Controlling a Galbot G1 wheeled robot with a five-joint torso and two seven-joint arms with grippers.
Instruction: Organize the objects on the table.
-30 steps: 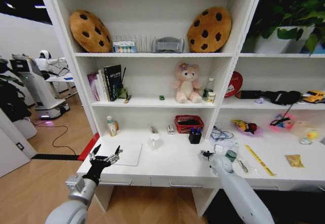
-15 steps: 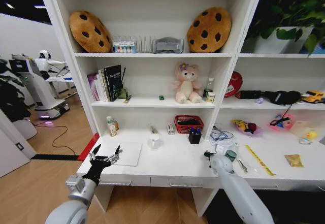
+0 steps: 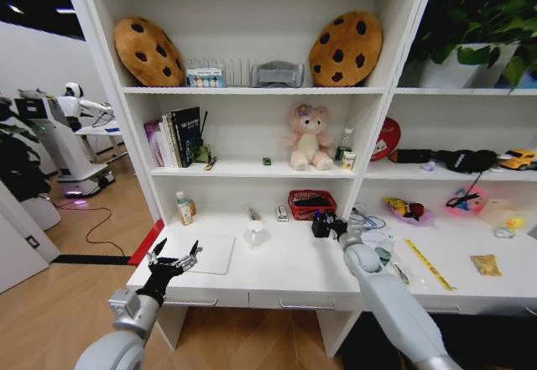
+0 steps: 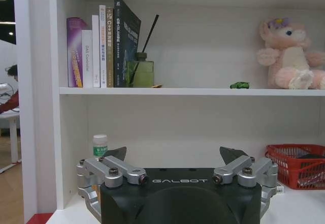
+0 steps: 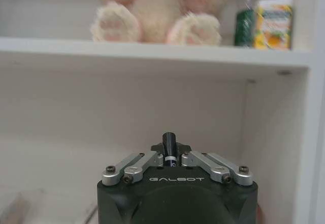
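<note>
Slim black pen (image 5: 169, 145) pinched by right gripper (image 5: 172, 159), apparently over black pen cup (image 3: 321, 227); should be lowered upright. Left gripper (image 3: 174, 258) parked, spread.

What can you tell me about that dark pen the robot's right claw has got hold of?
The pen looks slim and dark, black or deep blue, with a pale band below its rounded tip. It stands upright, pinched between the shut fingers of the right claw, only its top end poking out. In the head view the claw is over the white desk, near the black pen holder.
</note>
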